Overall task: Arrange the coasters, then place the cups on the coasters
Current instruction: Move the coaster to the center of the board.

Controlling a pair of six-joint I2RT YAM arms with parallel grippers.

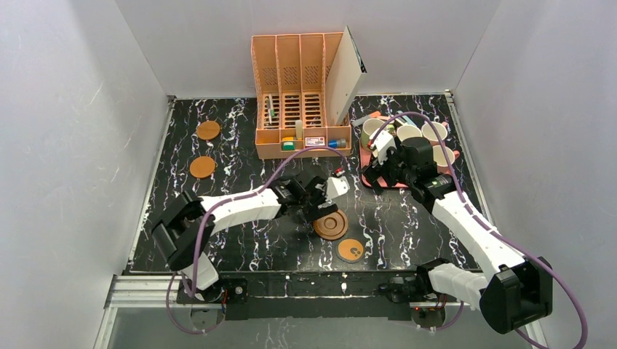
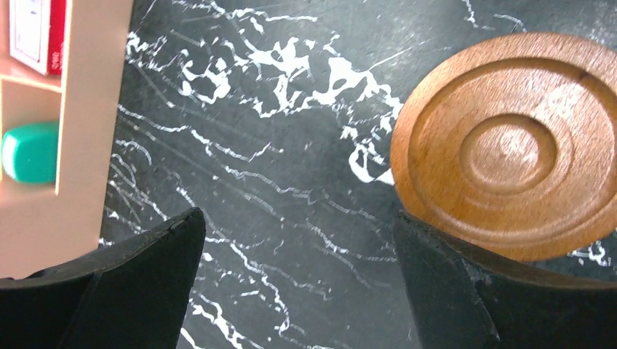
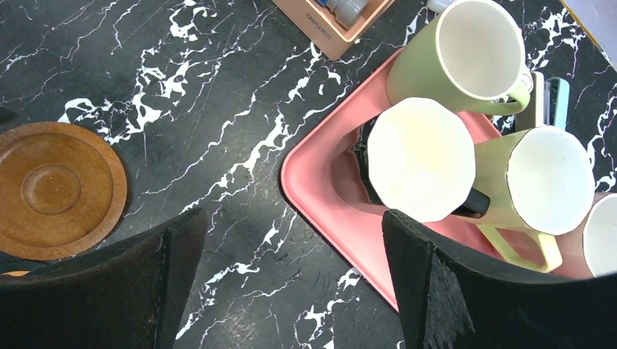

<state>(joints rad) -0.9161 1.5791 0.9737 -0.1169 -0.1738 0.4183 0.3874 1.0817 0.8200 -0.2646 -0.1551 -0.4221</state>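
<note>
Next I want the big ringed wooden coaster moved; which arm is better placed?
Left. The left fingers, open, hang with one finger at the rim of the large ringed round wooden coaster. The right fingers, also open, sit at the pink rectangular tray of mugs, farther away.

Your left arm (image 1: 240, 207): stretched rightward toward the table's middle, wrist low.
Your left gripper (image 2: 298, 240): pointing down, jaws spread wide, empty.
Your right arm (image 1: 473, 227): extended forward and leftward.
Your right gripper (image 3: 291, 247): pointing down, jaws spread wide, empty.
</note>
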